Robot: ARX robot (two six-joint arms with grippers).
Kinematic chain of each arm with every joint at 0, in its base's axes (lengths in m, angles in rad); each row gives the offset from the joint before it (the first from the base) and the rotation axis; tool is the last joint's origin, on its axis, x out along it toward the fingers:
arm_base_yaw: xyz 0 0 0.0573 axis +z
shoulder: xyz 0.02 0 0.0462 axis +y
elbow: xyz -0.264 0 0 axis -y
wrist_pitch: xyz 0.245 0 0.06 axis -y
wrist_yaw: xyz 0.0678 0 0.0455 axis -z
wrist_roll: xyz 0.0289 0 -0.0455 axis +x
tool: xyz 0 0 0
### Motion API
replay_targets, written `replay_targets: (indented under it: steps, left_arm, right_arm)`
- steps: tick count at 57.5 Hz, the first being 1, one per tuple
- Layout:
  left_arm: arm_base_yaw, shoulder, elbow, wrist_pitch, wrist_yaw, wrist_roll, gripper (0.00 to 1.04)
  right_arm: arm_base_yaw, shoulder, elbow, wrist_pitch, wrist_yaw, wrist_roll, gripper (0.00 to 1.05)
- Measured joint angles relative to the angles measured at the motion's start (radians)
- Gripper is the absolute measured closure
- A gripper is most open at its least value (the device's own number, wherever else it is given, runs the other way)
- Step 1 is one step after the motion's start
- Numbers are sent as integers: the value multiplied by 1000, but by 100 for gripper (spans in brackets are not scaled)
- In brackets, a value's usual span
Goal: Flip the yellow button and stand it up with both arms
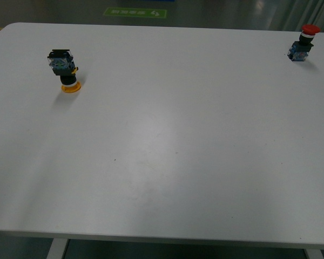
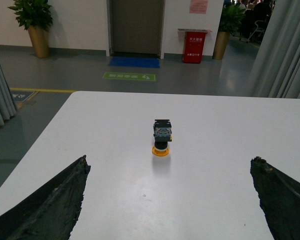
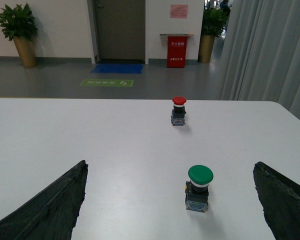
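The yellow-capped push-button (image 1: 65, 70) with blue-black body stands cap-down on the white table (image 1: 167, 162), near its far left corner. The left gripper (image 2: 169, 161) and right gripper (image 3: 170, 164) gape wide apart, with their fingers partly cropped.

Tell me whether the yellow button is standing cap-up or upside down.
Upside down. The small yellow-capped push-button with the blue-black blocky body stands on its cap on the white table, body uppermost.

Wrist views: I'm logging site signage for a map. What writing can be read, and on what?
Nothing reads clearly.
Green rectangular floor sign: white marks, blurred.
Red floor-standing cabinet: white characters, too small.
Pink paper wall notice: unreadable.
Yellow-capped push-button: no legible label.
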Motion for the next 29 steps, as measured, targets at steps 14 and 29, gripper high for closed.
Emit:
replay_targets:
  steps: [14,29]
  left_arm:
    - [0,0,0,0,0,0,7]
    - [0,0,0,0,0,0,7]
  right_arm:
    - [0,0,0,0,0,0,7]
    - [0,0,0,0,0,0,7]
